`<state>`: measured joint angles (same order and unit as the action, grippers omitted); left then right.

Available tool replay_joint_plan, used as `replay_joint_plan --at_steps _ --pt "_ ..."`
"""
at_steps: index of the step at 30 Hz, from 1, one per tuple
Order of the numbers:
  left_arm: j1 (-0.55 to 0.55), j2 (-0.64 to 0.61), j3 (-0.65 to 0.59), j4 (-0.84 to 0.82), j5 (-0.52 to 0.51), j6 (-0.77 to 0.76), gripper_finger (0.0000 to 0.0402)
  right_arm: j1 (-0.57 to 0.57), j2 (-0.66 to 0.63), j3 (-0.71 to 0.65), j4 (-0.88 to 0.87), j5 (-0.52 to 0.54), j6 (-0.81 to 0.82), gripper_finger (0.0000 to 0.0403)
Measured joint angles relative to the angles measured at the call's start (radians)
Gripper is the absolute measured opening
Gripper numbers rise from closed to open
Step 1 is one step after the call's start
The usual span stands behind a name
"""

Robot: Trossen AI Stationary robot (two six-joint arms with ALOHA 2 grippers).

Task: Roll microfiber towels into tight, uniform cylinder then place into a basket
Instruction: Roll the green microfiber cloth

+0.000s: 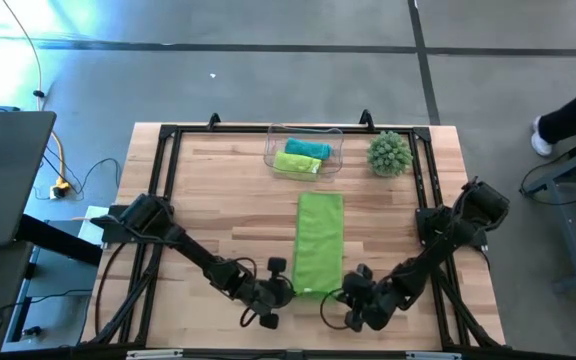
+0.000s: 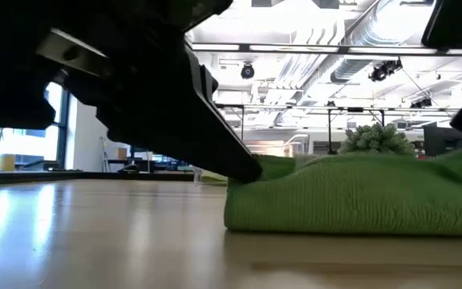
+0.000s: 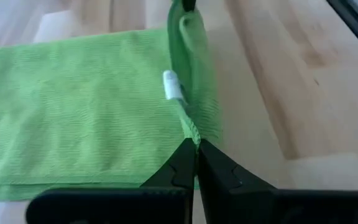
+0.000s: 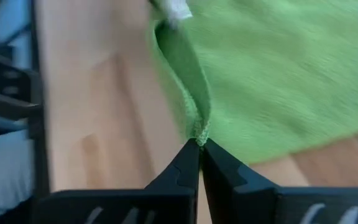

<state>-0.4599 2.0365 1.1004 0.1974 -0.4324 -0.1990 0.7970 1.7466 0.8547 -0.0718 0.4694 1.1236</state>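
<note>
A lime green microfiber towel (image 1: 320, 240) lies spread as a long strip on the wooden table, its far part flat and its near edge (image 3: 191, 68) raised into a curl. My left gripper (image 1: 290, 291) is shut on that edge's left corner, and my right gripper (image 1: 346, 294) on its right corner. The clear basket (image 1: 331, 135) stands at the far middle with a rolled lime green towel (image 1: 298, 162) and a rolled teal towel (image 1: 306, 148) lying in it. My left gripper pinches the towel's near edge at its left corner (image 3: 194, 138) between its two fingertips, slanting down from the near left. The pinched corner is lifted off the table and the edge curls over toward the far side; how many layers are held I cannot tell. My right gripper pinches the near edge at its right corner (image 4: 199, 132) between its two fingertips, slanting down from the near right. That corner stands up from the table, with the cloth behind it folding over in a loose curl.
A round spiky green plant ball (image 1: 390, 153) sits at the far right beside the basket. A black frame (image 1: 168, 160) runs along the table's edges. Bare wood lies to the left and right of the towel.
</note>
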Motion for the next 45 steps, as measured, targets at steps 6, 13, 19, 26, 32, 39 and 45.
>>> replay_joint_plan --at_steps 6,13,19,26,32,39,45 --pt "0.009 0.000 0.000 -0.007 -0.025 -0.018 0.0001 -0.021 0.000 0.000 -0.099 -0.002 0.099 0.0002" --pt "0.022 0.013 0.001 -0.016 -0.025 -0.017 0.0001 -0.033 0.001 0.001 -0.130 -0.007 0.100 0.0002" --pt "0.036 0.023 0.001 -0.014 -0.014 -0.022 0.0001 -0.037 0.002 0.001 -0.145 -0.017 0.054 0.0016" --pt "0.063 0.023 0.001 -0.019 -0.012 -0.016 0.0001 -0.045 -0.010 0.001 -0.175 -0.196 -0.058 0.0091" --pt "0.084 0.023 0.001 -0.017 0.036 -0.009 0.0001 -0.036 -0.038 0.001 -0.127 -0.349 -0.094 0.0107" --pt "0.079 0.023 0.001 -0.019 0.048 -0.010 0.0001 -0.003 -0.044 0.001 0.063 -0.054 -0.451 0.0107" --pt "0.079 0.023 0.001 -0.022 0.048 -0.034 0.0001 0.003 0.004 0.002 0.062 0.013 -0.548 0.0115"
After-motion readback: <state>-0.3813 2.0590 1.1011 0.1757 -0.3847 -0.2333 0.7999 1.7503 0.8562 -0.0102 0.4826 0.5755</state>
